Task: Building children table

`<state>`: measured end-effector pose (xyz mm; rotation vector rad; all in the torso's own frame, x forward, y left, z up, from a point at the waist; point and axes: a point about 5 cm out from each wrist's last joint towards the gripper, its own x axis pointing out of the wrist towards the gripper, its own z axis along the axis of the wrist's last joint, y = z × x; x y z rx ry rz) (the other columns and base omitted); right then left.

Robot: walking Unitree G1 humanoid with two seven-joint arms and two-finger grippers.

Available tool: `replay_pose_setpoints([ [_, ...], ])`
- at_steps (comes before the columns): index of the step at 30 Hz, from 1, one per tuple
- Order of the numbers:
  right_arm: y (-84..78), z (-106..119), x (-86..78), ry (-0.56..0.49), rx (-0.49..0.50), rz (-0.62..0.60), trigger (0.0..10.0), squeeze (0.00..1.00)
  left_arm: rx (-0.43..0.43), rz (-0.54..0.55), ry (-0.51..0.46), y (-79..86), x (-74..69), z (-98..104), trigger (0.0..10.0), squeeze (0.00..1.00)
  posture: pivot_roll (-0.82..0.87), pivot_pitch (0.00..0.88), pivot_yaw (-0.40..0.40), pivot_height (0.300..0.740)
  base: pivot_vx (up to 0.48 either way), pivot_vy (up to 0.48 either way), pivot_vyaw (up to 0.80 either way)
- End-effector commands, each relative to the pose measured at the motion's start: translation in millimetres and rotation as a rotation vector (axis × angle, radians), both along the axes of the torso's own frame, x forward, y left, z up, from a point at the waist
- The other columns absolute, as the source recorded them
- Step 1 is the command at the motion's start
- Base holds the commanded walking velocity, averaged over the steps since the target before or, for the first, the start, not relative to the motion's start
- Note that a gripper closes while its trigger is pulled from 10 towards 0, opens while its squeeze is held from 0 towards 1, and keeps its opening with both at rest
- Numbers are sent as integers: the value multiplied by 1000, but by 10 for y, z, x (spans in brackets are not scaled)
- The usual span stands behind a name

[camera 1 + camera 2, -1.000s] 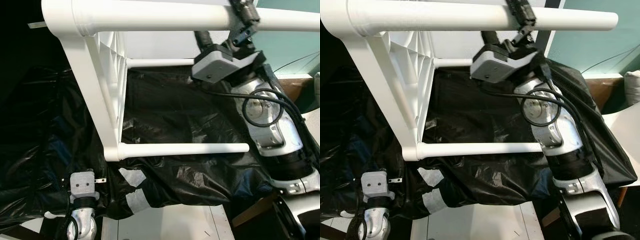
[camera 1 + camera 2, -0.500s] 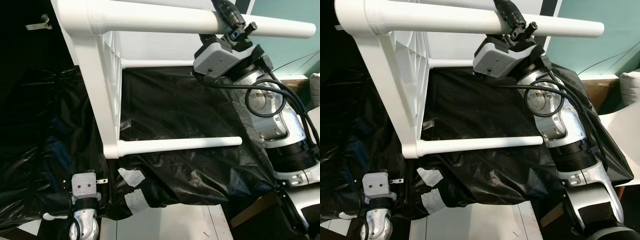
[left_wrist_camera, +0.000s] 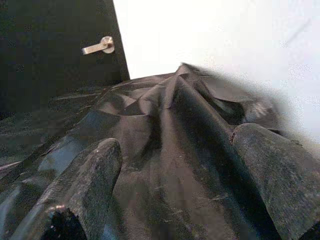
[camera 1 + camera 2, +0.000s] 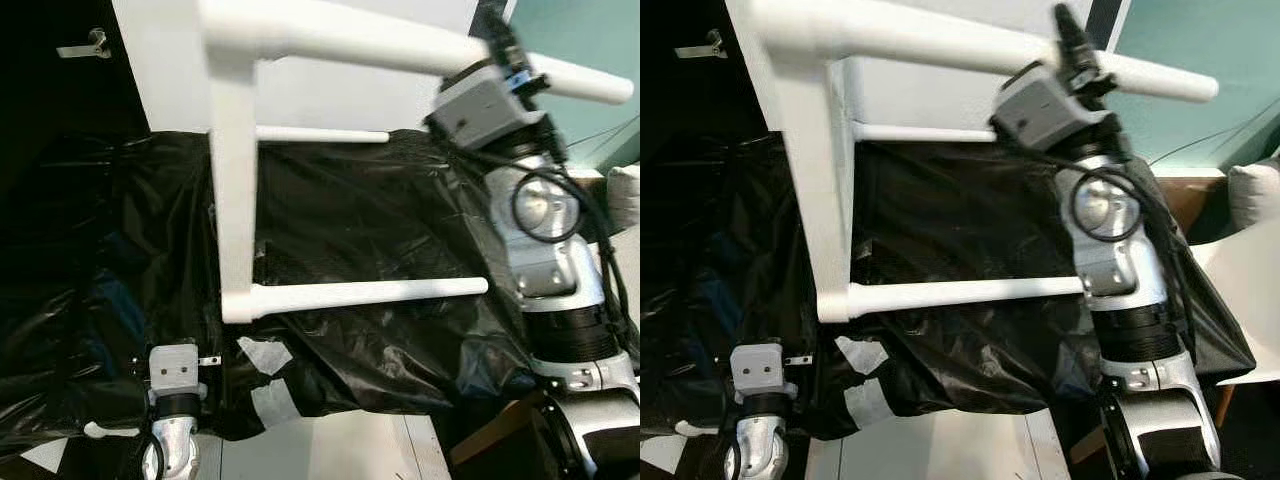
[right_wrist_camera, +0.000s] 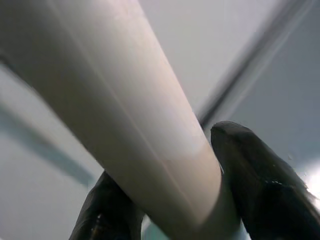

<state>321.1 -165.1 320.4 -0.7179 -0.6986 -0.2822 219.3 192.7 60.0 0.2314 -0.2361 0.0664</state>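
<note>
Swung since a second ago: the white table (image 4: 235,200) now shows its top nearly edge-on, where earlier its ribbed underside faced my head camera, and my right gripper has moved sideways and turned with it. My right gripper (image 4: 1072,40) is clamped on the table's upper leg (image 4: 400,48), high at the right; in the right wrist view both black fingers (image 5: 260,185) press against that white tube (image 5: 115,115), one on each side. I hold the table on its side, off the floor, its legs pointing toward my right. A lower leg (image 4: 370,292) juts out level above the black plastic sheet (image 4: 370,230), and a third leg (image 4: 320,134) shows farther back, near the white wall (image 4: 330,100).

My left gripper (image 3: 175,175) hangs low at my left side, its wrist housing (image 4: 177,365) just beside the sheet's taped edge (image 4: 265,355). Its fingers (image 3: 85,185) stand apart with nothing between them, pointing over the crumpled plastic toward a dark door with a metal handle (image 3: 98,46).

Teal wall (image 4: 580,40) behind my right arm. White floor panel (image 4: 320,450) below the sheet.
</note>
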Motion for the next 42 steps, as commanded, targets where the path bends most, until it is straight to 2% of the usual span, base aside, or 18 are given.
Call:
replay_pose_setpoints([
  [1, -278, -98, 48, 33, 365, -5, 0, 0, 4, -30, 68, -72, -30, -118, 10000, 0, 47, 0, -27, 740, 0, 0, 0],
  [2, -342, -92, 45, 27, 399, -27, 0, 0, 3, -31, 68, -77, -33, -118, 10000, 0, 49, 0, -28, 740, 0, 0, 0],
  [5, -388, -64, 25, 7, 411, -56, 0, 0, 2, -32, 70, -86, -45, -123, 10000, 0, 49, 0, -29, 740, 0, 0, 0],
  [11, -360, -32, 10, -2, 398, -65, 0, 0, 0, -35, 75, -103, -65, -134, 10000, 0, 50, 0, -30, 740, 0, 0, 0],
  [18, -343, -59, 39, 22, 375, -86, 0, 0, -1, -37, 77, -108, -73, -136, 10000, 0, 55, 0, -32, 740, 0, 0, 0],
  [19, -333, -73, 58, 44, 349, -87, 0, 0, 1, -38, 79, -106, -80, -138, 10000, 0, 55, 0, -32, 740, 0, 0, 0],
  [20, -323, -91, 71, 62, 335, -90, 8314, 0, 2, -39, 80, -106, -84, -139, 10000, 0, 55, 0, -32, 740, 0, 0, 0],
  [23, -314, -111, 83, 81, 323, -93, 8314, 0, 2, -39, 81, -106, -86, -140, 10000, 0, 55, 0, -32, 740, 0, 0, 0],
  [24, -289, -146, 93, 104, 292, -99, 10000, 0, 3, -39, 81, -103, -87, -140, 10000, 0, 58, 0, -29, 740, 0, 0, 0],
  [25, -289, -146, 93, 104, 292, -99, 10000, 0, 3, -39, 81, -103, -87, -140, 10000, 0, 58, 0, -29, 740, 0, 0, 0],
  [27, -207, -270, 89, 164, 195, -101, 10000, 0, 3, -41, 83, -100, -90, -139, 10000, 0, 58, 0, -26, 740, 0, 0, 0],
  [29, -186, -305, 78, 177, 172, -100, 10000, 0, 4, -41, 83, -100, -90, -138, 10000, 0, 58, 0, -26, 740, 0, 0, 0],
  [30, -163, -353, 56, 191, 159, -99, 10000, 820, 4, -42, 83, -98, -89, -137, 10000, 0, 57, 0, -24, 740, 0, 0, 0],
  [31, -163, -353, 56, 191, 159, -99, 10000, 820, 4, -42, 83, -98, -89, -137, 10000, 0, 57, 0, -24, 740, 0, 0, 0],
  [32, -143, -402, 28, 203, 158, -93, 10000, 1000, 5, -42, 84, -92, -87, -136, 10000, 0, 55, 0, -22, 740, 0, 0, 0],
  [40, -88, -567, -83, 266, 187, -65, 10000, 1000, 7, -49, 83, -92, -64, -129, 10000, 0, 47, 0, -12, 740, 0, 0, 0],
  [41, -86, -601, -114, 290, 170, -66, 10000, 0, 7, -51, 82, -96, -55, -123, 10000, 0, 48, 0, -11, 740, 0, 0, 0],
  [42, -83, -624, -136, 306, 158, -67, 10000, 0, 7, -52, 81, -97, -49, -119, 10000, 0, 47, 0, -11, 740, 0, 0, 0],
])
